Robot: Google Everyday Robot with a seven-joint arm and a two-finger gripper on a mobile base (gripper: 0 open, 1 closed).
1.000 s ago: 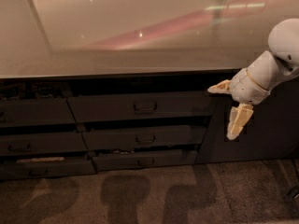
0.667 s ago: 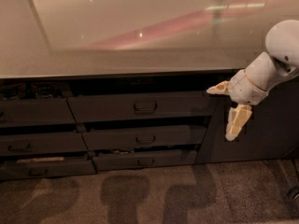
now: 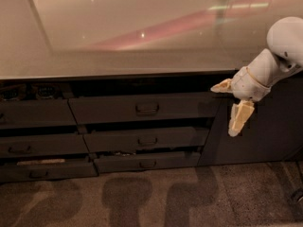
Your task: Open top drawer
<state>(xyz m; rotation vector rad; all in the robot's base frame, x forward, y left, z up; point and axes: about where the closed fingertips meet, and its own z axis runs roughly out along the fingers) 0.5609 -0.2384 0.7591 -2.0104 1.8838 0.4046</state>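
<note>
Gripper (image 3: 224, 110) hangs right of horizontal, camera-facing top drawer (image 3: 109, 109).

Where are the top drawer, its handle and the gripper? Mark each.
top drawer (image 3: 106, 110), camera view, front panel left of handle.
handle (image 3: 147, 109), camera view, loop's centre.
gripper (image 3: 224, 110), camera view, midway between its open fingertips, at the drawer's right end.

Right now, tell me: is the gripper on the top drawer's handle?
No, the gripper hangs open by the top drawer's right end, well clear of its central handle.
</note>
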